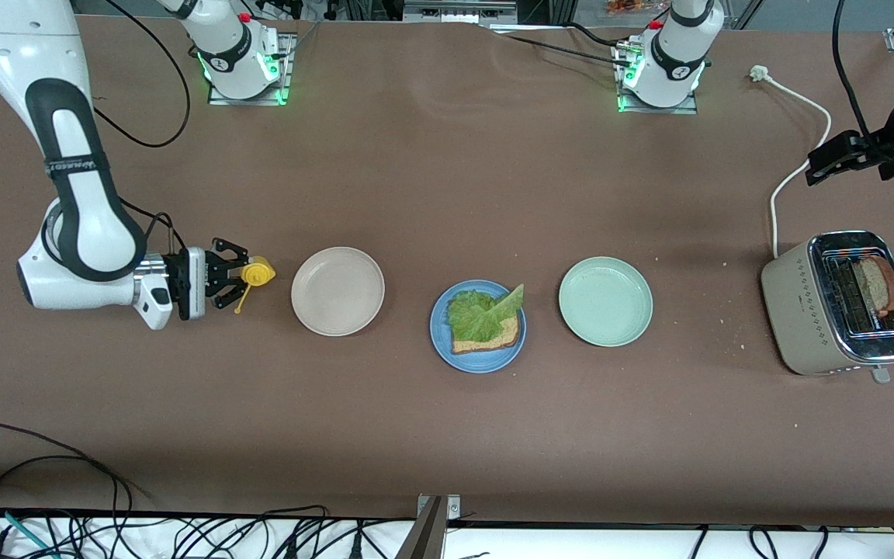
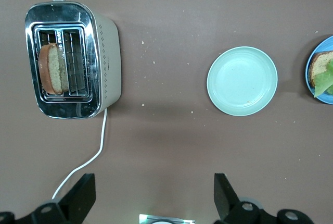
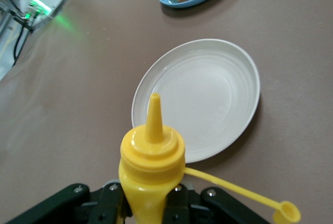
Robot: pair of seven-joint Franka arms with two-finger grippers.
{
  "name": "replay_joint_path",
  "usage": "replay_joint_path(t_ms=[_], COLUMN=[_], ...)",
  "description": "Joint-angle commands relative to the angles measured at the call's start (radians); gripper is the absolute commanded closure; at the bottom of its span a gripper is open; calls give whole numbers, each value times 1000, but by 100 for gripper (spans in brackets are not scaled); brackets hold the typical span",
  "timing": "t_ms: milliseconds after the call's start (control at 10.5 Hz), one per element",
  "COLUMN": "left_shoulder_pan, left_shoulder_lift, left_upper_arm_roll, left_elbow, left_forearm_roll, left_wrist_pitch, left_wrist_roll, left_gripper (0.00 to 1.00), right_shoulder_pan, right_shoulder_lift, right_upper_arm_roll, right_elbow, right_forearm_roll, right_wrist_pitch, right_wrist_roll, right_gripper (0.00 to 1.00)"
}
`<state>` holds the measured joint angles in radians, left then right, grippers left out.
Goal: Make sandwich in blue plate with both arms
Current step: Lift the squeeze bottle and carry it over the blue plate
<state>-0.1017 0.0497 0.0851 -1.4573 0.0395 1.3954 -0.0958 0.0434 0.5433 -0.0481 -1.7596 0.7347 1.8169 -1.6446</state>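
Note:
The blue plate sits mid-table and holds one brown bread slice with a green lettuce leaf on top. Beside the beige plate, toward the right arm's end, my right gripper is shut on a yellow squeeze bottle. In the right wrist view the bottle is pinched between the jaws, nozzle uncapped, its cap dangling on a strap. My left gripper hangs open and empty above the table by the toaster. A second bread slice stands in a toaster slot.
A pale green plate lies between the blue plate and the toaster. The toaster's white cord runs toward the left arm's base. Crumbs dot the table near the toaster. Loose cables lie along the table edge nearest the front camera.

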Motion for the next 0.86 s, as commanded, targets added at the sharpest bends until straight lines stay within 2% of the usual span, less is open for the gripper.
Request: replay_joint_path(t_ms=[0, 191, 287, 478, 765], left_shoulder_pan=[2, 2, 2, 2, 4], left_shoulder_lift=[12, 12, 12, 12, 12], left_upper_arm_roll=[-2, -2, -2, -2, -2], left_elbow=[28, 28, 28, 28, 28], left_forearm_roll=[22, 22, 22, 22, 22], left_wrist_pitch=[-13, -13, -13, -13, -13], left_wrist_roll=[-7, -7, -7, -7, -7], left_gripper=[0, 0, 0, 0, 0], right_shoulder_pan=[64, 175, 241, 352, 492], right_shoulder_lift=[-23, 6, 27, 82, 119], right_upper_arm_roll=[80, 119, 119, 116, 114], right_elbow=[167, 318, 357, 440, 471], right_forearm_roll=[-228, -462, -559, -706, -947], right_wrist_pitch=[-4, -1, 1, 16, 36], right_wrist_roll=[411, 689, 763, 888, 1060], right_gripper=[84, 84, 83, 83, 83])
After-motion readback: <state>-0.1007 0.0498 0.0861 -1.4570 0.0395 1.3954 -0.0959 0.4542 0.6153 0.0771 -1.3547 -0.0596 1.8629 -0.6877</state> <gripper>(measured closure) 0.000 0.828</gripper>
